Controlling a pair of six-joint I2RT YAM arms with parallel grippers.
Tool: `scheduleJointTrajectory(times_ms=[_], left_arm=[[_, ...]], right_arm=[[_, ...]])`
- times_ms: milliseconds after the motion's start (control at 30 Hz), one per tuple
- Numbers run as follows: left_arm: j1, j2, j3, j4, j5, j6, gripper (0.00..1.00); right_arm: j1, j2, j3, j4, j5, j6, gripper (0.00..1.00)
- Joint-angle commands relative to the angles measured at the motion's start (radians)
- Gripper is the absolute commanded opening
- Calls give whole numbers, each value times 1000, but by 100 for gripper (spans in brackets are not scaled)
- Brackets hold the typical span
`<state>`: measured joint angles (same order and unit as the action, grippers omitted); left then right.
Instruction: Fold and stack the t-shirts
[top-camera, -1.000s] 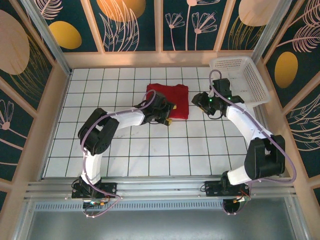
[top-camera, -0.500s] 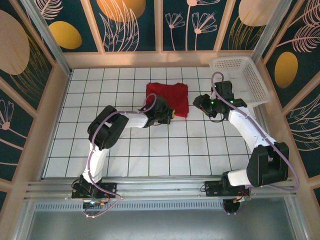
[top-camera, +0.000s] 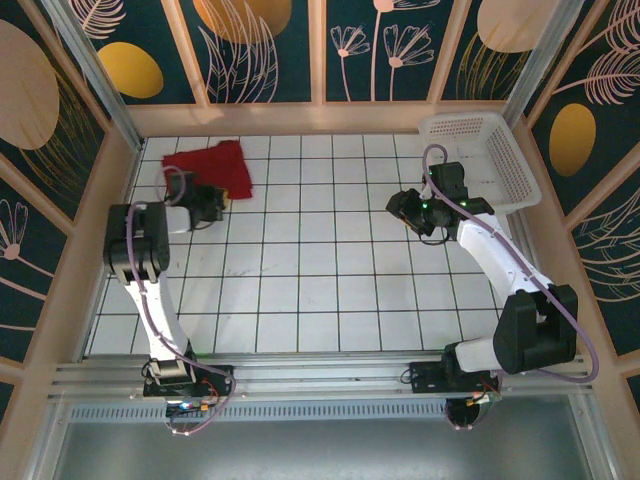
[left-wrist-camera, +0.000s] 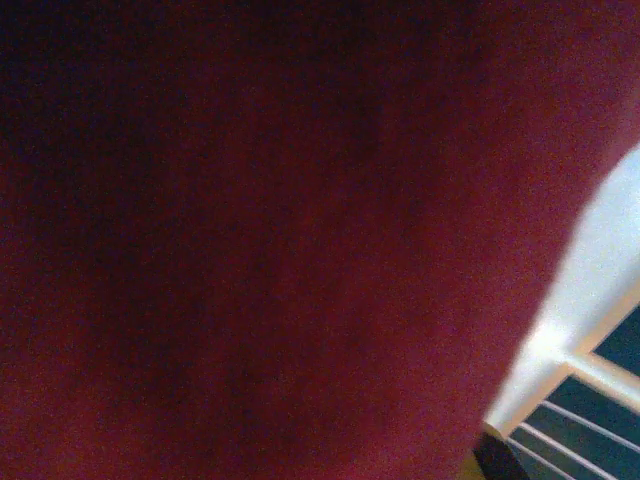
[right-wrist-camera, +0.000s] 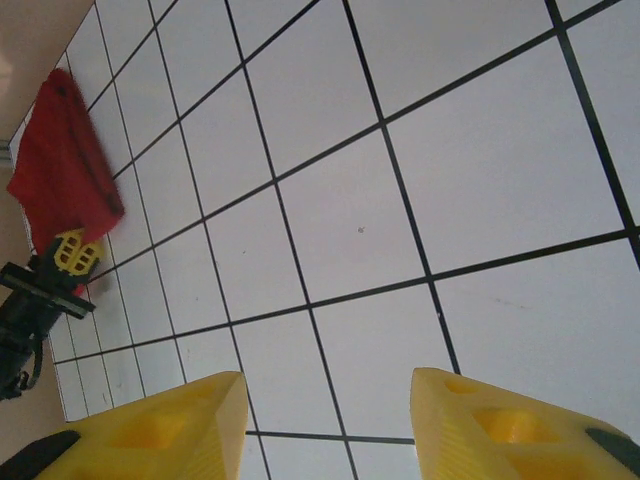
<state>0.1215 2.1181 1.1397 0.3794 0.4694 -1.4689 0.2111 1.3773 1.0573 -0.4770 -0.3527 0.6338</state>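
A folded deep-red t-shirt (top-camera: 212, 167) lies at the far left corner of the tiled floor; it also shows in the right wrist view as a small red heap (right-wrist-camera: 60, 165). My left gripper (top-camera: 214, 200) sits at the shirt's near edge, its yellow fingertips (right-wrist-camera: 72, 252) against the cloth. Red cloth (left-wrist-camera: 250, 240) covers the left wrist view and hides the fingers there. My right gripper (top-camera: 398, 208) hovers over bare tiles at the right, open with nothing between its yellow fingers (right-wrist-camera: 330, 420).
A white mesh basket (top-camera: 470, 118) stands at the far right corner, just behind the right arm. Wooden walls (top-camera: 130, 150) border the floor close to the shirt. White tiles (top-camera: 310, 260) span the middle.
The left gripper has swept from the middle to the far left corner, taking the red t-shirt with it. The right gripper has barely moved.
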Motion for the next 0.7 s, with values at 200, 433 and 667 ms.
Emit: scheduleJointTrajectory(times_ms=[200, 433, 667], left_arm=[[191, 169, 272, -488, 219, 873, 0], [251, 131, 264, -535, 155, 909, 0], [249, -17, 119, -298, 247, 635, 99]], right_arm=[[7, 63, 24, -5, -6, -36, 47], [13, 127, 76, -5, -20, -49, 47], [21, 109, 63, 90, -55, -99, 98]])
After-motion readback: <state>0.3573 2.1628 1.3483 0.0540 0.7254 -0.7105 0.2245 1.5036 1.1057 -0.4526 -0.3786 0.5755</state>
